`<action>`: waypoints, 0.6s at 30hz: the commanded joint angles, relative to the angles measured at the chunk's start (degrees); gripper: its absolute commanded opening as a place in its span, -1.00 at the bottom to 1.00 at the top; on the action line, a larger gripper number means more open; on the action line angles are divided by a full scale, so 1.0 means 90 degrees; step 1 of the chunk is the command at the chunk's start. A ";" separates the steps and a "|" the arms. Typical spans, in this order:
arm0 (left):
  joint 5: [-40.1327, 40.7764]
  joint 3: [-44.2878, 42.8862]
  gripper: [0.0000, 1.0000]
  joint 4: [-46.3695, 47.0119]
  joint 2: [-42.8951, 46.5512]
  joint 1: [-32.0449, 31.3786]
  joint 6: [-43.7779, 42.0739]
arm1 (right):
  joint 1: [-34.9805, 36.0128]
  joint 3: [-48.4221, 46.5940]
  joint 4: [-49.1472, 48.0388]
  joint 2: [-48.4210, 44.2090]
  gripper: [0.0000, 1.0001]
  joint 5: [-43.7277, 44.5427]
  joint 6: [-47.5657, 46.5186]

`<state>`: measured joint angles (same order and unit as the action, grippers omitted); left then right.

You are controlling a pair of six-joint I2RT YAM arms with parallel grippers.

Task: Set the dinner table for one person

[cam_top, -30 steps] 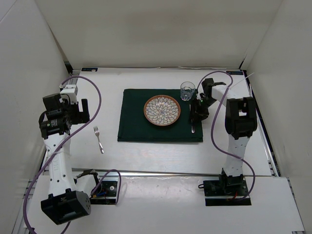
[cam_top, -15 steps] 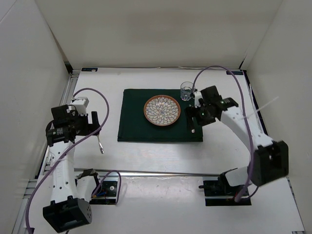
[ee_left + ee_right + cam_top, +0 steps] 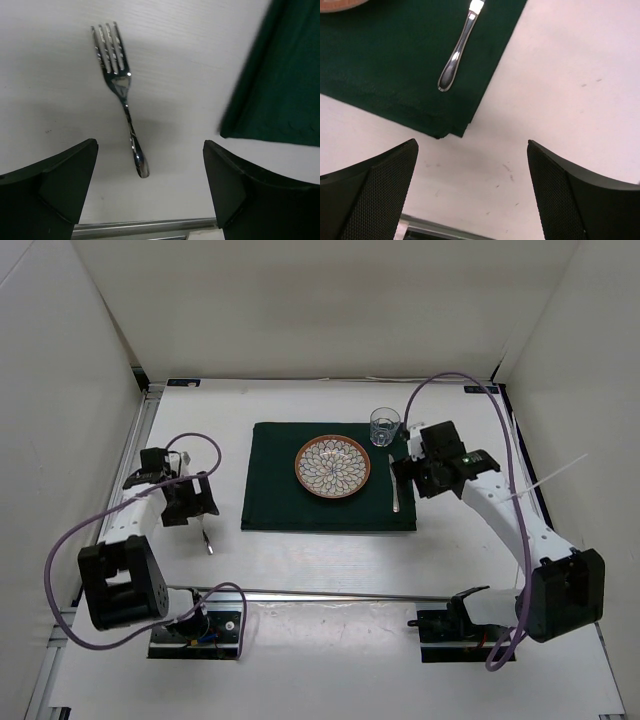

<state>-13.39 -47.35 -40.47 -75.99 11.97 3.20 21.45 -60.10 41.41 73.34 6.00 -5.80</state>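
Observation:
The white dinner table (image 3: 330,560) holds a dark green mat (image 3: 275,495) with a patterned plate (image 3: 333,467) on it. A clear glass (image 3: 385,426) stands at the mat's far right corner. A silver utensil (image 3: 395,495) lies on the mat right of the plate; its handle shows in the right wrist view (image 3: 455,62). A fork (image 3: 121,95) lies on the bare table left of the mat, with its handle end showing in the top view (image 3: 207,540). My left gripper (image 3: 190,502) (image 3: 150,190) is open, low over the fork. My right gripper (image 3: 415,475) (image 3: 472,190) is open and empty, beside the utensil.
White walls enclose the table on three sides. A metal rail (image 3: 350,593) runs along the near edge in front of the arm bases. The mat's edge (image 3: 270,90) lies just right of the fork. The mat's near right corner (image 3: 445,132) sits ahead of my right gripper.
My left arm has folded down and lowered its gripper over the fork. My right arm has stretched out to the right, and its gripper now sits just right of the utensil on the mat.

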 commanded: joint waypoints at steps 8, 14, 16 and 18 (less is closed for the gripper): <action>0.1369 -0.0198 0.55 0.0590 -0.1751 -0.0021 0.1050 | -0.0382 -0.2100 0.0095 0.0103 0.82 0.0388 -0.0390; 0.1760 -0.0451 -0.59 0.0532 -0.2621 -0.0080 0.1168 | -0.0800 -0.2854 0.0282 0.0220 0.82 0.0592 -0.0517; 0.1820 -0.0509 -0.80 0.0532 -0.2914 -0.0080 0.1168 | -0.0918 -0.2942 0.0282 0.0220 0.82 0.0593 -0.0517; 0.1820 -0.0510 -0.80 0.0532 -0.2973 0.0018 0.1168 | -0.1064 -0.3010 0.0282 0.0220 0.82 0.0593 -0.0517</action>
<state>1.23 -55.22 -39.66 -96.53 11.84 12.64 13.56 -84.82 43.42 74.74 9.89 -9.56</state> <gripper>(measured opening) 0.134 0.911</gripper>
